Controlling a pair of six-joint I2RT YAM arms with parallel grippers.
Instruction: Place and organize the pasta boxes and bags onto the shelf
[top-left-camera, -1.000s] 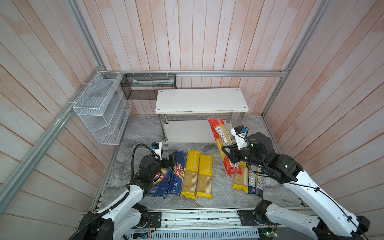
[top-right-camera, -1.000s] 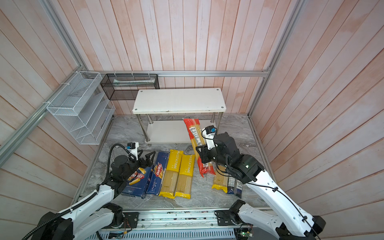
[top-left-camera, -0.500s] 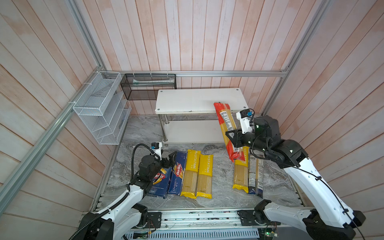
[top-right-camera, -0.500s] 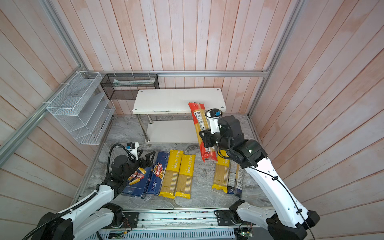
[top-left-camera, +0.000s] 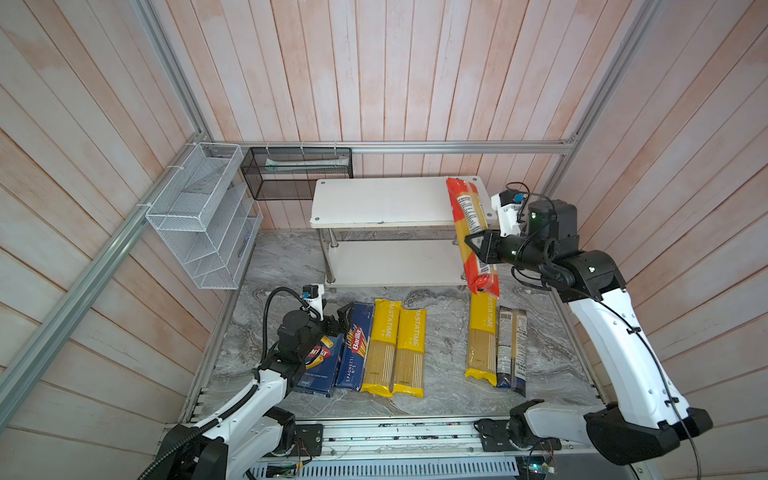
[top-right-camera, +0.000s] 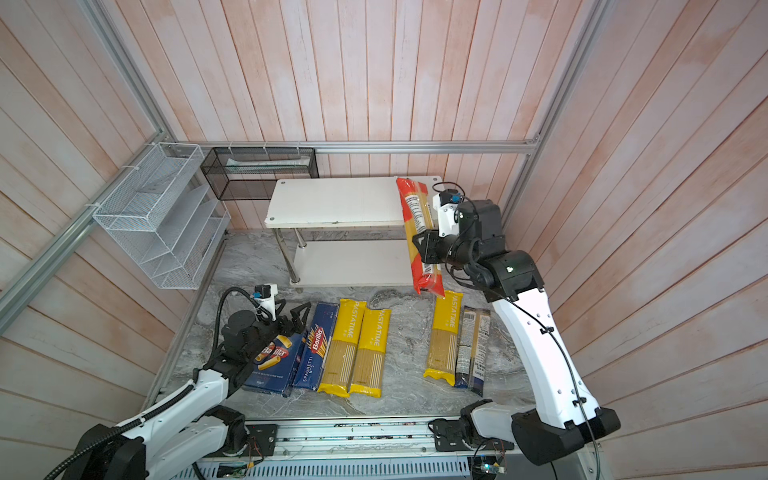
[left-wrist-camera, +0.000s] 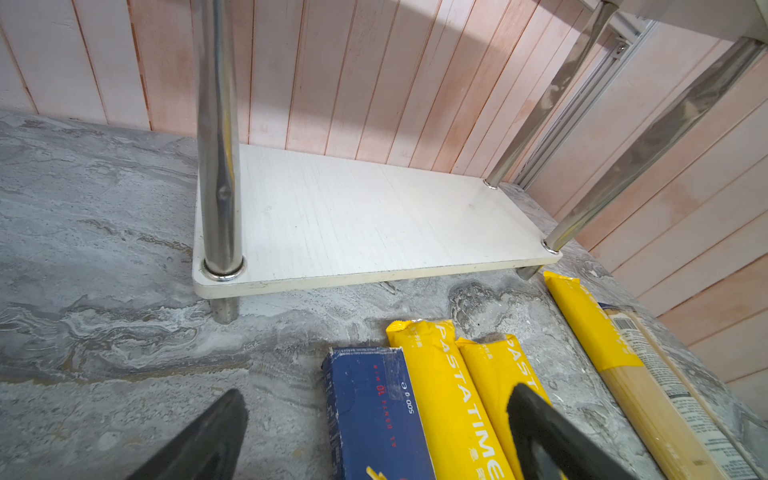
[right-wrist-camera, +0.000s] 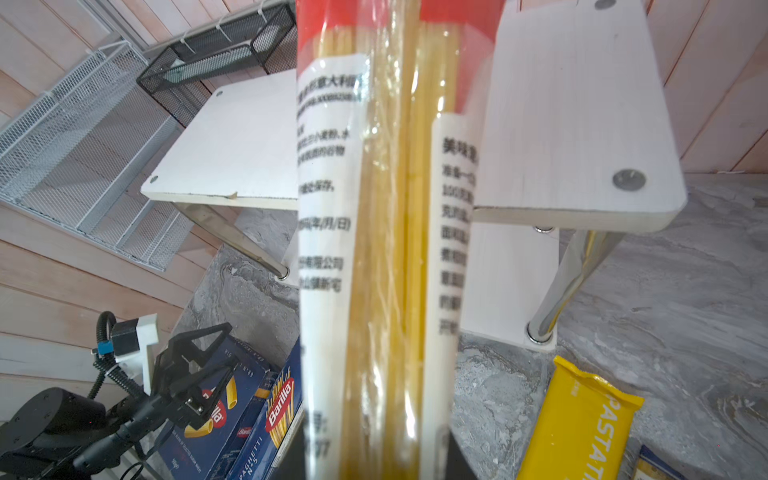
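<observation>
My right gripper (top-left-camera: 478, 249) (top-right-camera: 424, 249) (right-wrist-camera: 376, 457) is shut on the red-ended clear spaghetti bag (top-left-camera: 471, 232) (top-right-camera: 417, 232) (right-wrist-camera: 382, 208). The bag hangs tilted in the air, its far end over the right end of the shelf's top board (top-left-camera: 382, 201) (top-right-camera: 336, 201). My left gripper (top-left-camera: 338, 318) (top-right-camera: 297, 318) (left-wrist-camera: 376, 395) stands open and empty above the far ends of the wide Barilla box (top-left-camera: 318, 365) and the narrow one (top-left-camera: 353, 349) (left-wrist-camera: 365, 436). Two yellow bags (top-left-camera: 395, 349) lie beside the boxes. A third yellow bag (top-left-camera: 482, 336) and a dark-blue-ended bag (top-left-camera: 511, 349) lie further right.
The shelf's lower board (top-left-camera: 395, 262) (left-wrist-camera: 374, 216) is bare between chrome legs (left-wrist-camera: 218, 145). A white wire rack (top-left-camera: 199, 216) hangs on the left wall. A black mesh basket (top-left-camera: 297, 172) hangs on the back rail, left of the shelf.
My right arm has carried the red-ended bag up and back, from above the floor bags to the right end of the shelf's top board. The left arm has not moved.
</observation>
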